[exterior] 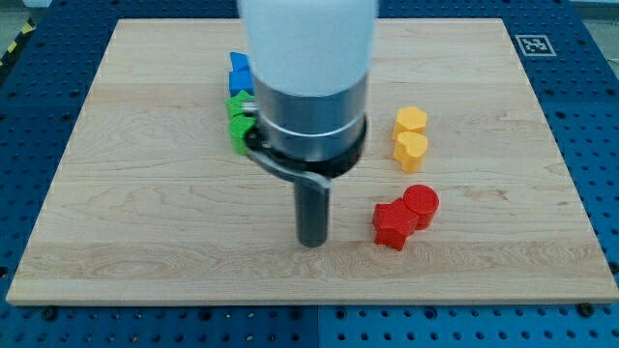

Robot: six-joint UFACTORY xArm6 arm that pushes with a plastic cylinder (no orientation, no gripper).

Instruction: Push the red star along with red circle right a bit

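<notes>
Wooden surface (145, 222) on blue pegboard (590, 116). Arm hides most of the blue (238, 73) and green blocks (236, 121), shapes unclear, maybe two each. My tip (311, 242), no fingers, left of red star (392, 224) touching red circle (421, 204).

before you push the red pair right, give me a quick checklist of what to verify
1. My tip on the view's left of the red star: ok.
2. Tip touching the star: not ok, a gap shows.
3. Red star and red circle touching: ok.
4. Board bare to the pair's right: ok.
5. Yellow blocks off the path: ok, they sit above.
6. Blue and green blocks fully visible: not ok, the arm partly hides them.
</notes>
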